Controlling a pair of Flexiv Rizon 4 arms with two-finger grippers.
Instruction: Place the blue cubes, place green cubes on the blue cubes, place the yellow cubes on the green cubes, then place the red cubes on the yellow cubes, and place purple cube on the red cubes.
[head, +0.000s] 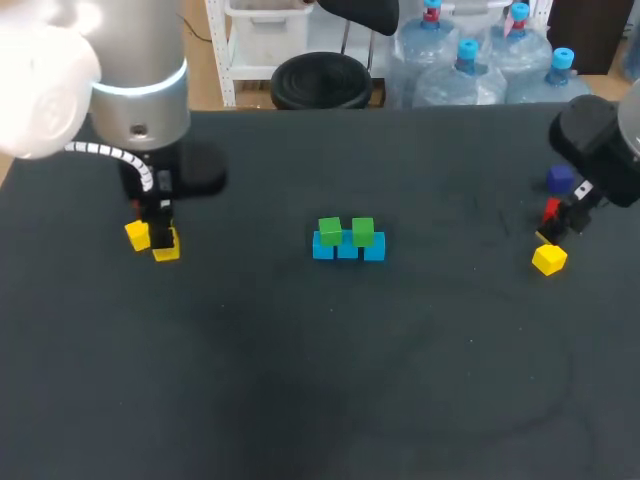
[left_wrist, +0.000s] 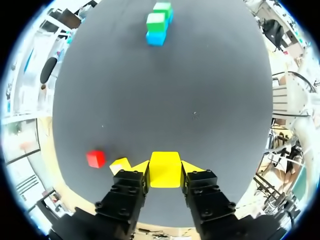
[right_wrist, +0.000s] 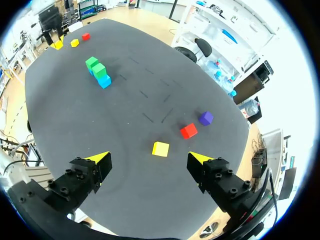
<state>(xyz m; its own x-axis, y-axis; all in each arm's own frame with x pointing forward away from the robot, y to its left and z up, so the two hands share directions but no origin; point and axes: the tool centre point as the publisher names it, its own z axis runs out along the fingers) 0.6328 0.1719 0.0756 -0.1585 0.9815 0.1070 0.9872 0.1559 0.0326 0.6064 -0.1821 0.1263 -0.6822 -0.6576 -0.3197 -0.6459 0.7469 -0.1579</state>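
Our left claw (left_wrist: 165, 175) pinches a yellow cube (left_wrist: 165, 167), red cube (left_wrist: 95, 158) beside its fingers, green cubes (left_wrist: 156, 20) on blue cubes (left_wrist: 155, 38) well ahead, our right claw (right_wrist: 150, 158) spread wide, another yellow cube (right_wrist: 160, 149) just ahead

The table (head: 300, 400) is shown in black. At centre, blue cubes (head: 348, 248) are topped by green cubes (head: 330, 231). Right side: a right yellow cube (head: 549, 259), right red cube (head: 550, 209) and purple cube (head: 560, 179) are picked out. Left side: a gripped yellow cube (left_wrist: 165, 169), loose yellow cube (left_wrist: 120, 165) and left red cube (left_wrist: 95, 158) are seen.
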